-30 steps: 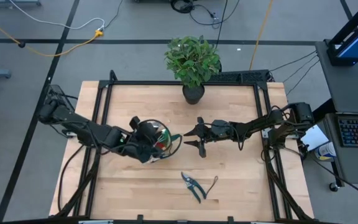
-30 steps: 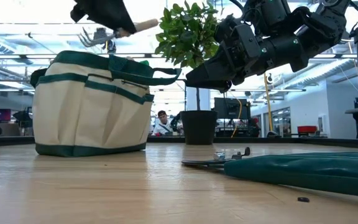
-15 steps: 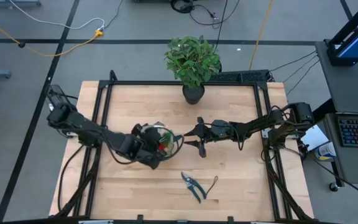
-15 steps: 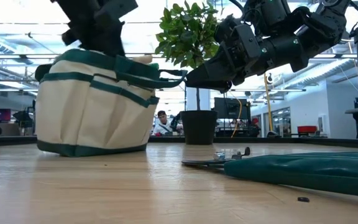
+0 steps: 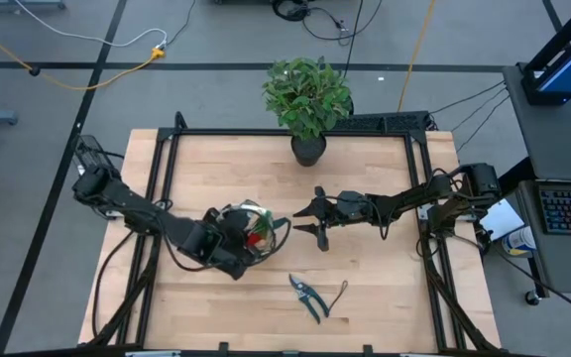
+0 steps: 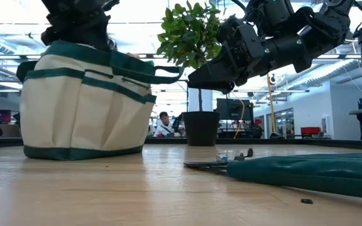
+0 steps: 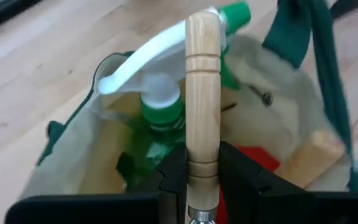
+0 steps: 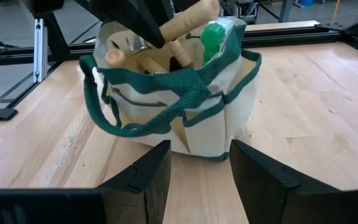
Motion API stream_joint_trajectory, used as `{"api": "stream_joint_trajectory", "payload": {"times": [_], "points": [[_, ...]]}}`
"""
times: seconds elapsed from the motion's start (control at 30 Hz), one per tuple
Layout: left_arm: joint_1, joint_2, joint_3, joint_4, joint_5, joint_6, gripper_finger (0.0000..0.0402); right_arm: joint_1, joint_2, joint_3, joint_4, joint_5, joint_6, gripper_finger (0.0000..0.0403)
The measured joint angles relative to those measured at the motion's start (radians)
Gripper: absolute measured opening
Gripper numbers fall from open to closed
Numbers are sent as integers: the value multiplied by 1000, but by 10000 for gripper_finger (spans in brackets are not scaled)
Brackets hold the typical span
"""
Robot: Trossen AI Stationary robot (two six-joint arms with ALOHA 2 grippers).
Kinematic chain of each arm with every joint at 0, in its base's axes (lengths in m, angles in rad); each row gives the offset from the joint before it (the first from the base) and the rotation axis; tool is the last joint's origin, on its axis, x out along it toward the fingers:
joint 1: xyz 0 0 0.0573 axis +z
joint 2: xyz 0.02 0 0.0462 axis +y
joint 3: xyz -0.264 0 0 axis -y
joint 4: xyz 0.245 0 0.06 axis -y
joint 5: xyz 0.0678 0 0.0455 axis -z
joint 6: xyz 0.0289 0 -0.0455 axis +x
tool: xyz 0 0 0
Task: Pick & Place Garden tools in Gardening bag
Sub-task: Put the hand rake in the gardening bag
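Note:
The beige gardening bag with green trim (image 5: 254, 226) stands on its base left of the table's middle; it also shows in the low view (image 6: 83, 103) and the right wrist view (image 8: 179, 106). It holds a green spray bottle (image 7: 157, 115), something red and wooden handles. My left gripper (image 7: 202, 168) is at the bag's mouth (image 5: 231, 241), shut on a wooden-handled tool (image 7: 202, 93). My right gripper (image 5: 315, 220) is open and empty, held above the table just right of the bag, its fingers (image 8: 148, 177) pointing at it. The dark-handled pruners (image 5: 308, 296) lie flat near the front edge. My left gripper pinches the tool's wooden handle (image 7: 202, 158) between its two fingers, at the end by the metal ferrule. The fingers lie across the handle. The arm comes from above the bag on its left side (image 8: 135, 18). The handle's free end (image 8: 199, 14) sticks up, slanted, over the bag's mouth.
A potted leafy plant (image 5: 307, 99) stands at the table's far edge, behind the bag and my right gripper. The bag's green strap (image 8: 114, 121) hangs loose on the side toward my right gripper. Bare wood lies on the near left and the far right.
My left gripper has gone down from above the bag to its mouth, carrying the wooden-handled tool, whose metal head no longer shows above the rim. The bag has shifted a little toward the table's left.

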State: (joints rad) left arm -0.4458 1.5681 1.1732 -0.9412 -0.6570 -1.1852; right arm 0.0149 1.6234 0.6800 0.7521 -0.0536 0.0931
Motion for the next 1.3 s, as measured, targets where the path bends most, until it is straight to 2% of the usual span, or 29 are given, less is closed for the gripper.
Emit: {"api": "stream_joint_trajectory", "payload": {"times": [0.13,0.3,0.47,0.63,0.93,1.3], "points": [[0,1,0,-29,16,35,69,0,0,0,0,0,0,155],[18,15,-2,-44,153,47,69,0,0,0,0,0,0,155],[33,17,-24,-52,223,36,69,0,0,0,-1,0,0,155],[57,17,-33,-52,220,61,75,0,0,0,0,0,0,155],[91,17,-33,-50,240,187,120,0,0,0,0,0,0,155],[93,17,-33,-49,291,242,123,0,0,0,-1,0,0,155]]}}
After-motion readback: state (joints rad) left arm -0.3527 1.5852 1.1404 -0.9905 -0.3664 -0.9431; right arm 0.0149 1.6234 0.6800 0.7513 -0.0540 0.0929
